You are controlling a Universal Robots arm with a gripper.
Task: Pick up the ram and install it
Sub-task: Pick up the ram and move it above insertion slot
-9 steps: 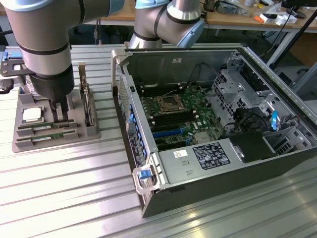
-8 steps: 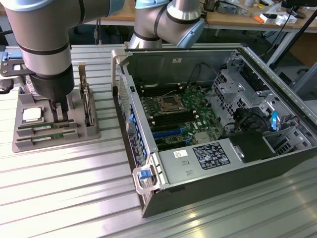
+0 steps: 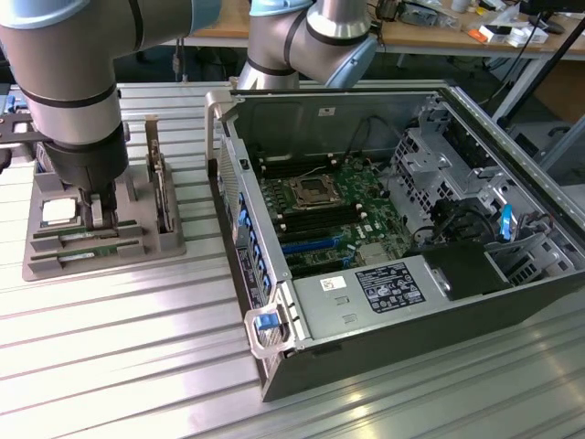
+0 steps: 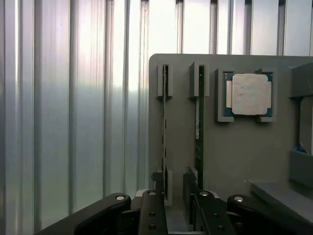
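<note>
Wrist view has my hand [image 4: 178, 215] low over the grey holder [image 4: 234, 152], fingers [image 4: 152, 218] partly open and gripping nothing. The ram [image 4: 199, 122] stands on edge in its slot, just beside them, upright, I judge, so its long faces can be pinched.

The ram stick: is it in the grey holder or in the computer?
In the grey holder: the ram stands on edge in one of its slots, apart from the computer.

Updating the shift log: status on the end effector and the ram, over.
End effector open, low over gray fixture. Ram on edge in its slot, not gripped. Processor seated alongside, apart from the ram.
</note>
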